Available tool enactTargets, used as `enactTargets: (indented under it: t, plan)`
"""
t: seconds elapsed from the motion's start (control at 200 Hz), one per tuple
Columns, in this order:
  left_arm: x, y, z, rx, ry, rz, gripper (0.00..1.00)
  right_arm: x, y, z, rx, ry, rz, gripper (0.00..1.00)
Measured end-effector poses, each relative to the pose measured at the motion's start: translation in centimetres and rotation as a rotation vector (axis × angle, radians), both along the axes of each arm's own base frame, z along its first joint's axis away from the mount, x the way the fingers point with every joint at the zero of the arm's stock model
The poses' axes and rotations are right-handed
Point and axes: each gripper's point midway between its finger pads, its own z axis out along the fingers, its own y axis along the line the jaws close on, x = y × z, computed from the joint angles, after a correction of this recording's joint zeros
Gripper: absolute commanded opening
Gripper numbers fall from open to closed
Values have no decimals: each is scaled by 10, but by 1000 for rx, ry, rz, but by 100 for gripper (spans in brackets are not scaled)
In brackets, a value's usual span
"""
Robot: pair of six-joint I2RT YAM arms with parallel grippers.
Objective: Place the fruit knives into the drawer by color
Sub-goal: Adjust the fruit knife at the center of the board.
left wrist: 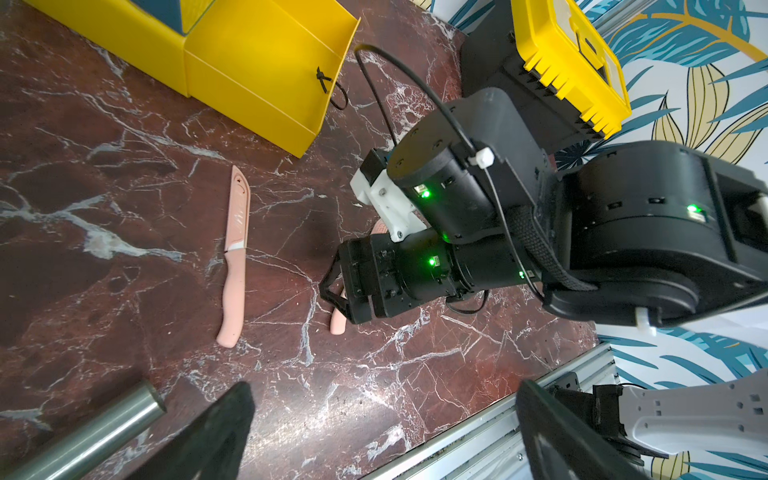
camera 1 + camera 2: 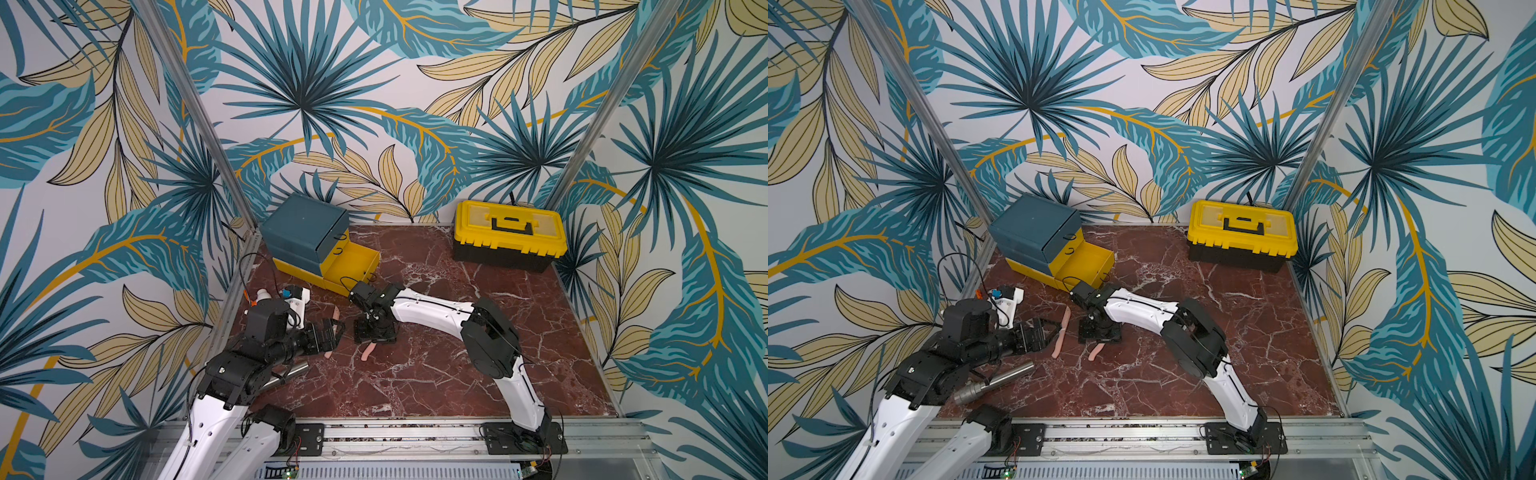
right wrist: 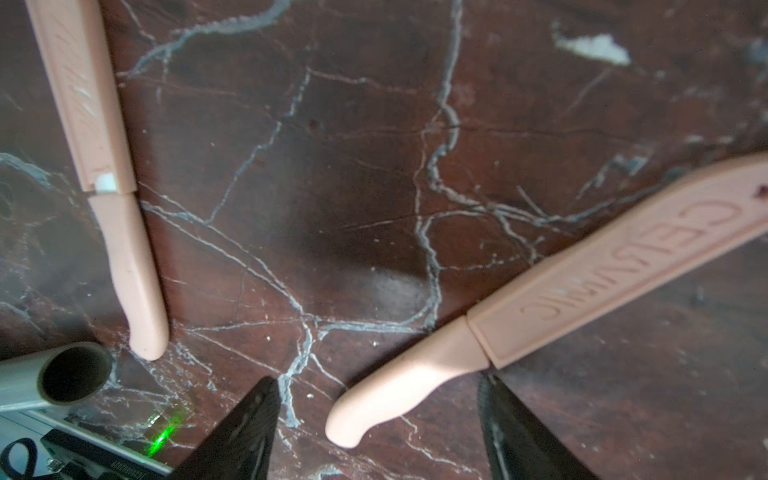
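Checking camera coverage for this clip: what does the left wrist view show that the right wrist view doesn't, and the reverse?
Left wrist only: the open yellow drawer, the yellow toolbox, and the right hand seen from outside, open above a pink knife. Right wrist only: the raised CERAMIC lettering on that knife's sheath, its handle between the open fingers. Both: the second pink knife, the steel cylinder and the marble table.
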Motion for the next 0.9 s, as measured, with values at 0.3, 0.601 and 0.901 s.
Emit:
enactTargets:
  t: [0.3,0.601,0.901]
  plan:
    - [0,0,0,2,-2,-1,100,-1,2,-2,7,13,4,74]
    - [1,0,1,2,-6,1,100,3,2,-9,-35,20,33,52]
    - [1,0,1,2,-8,2,100,5,-8,-12,-87,11,51,39]
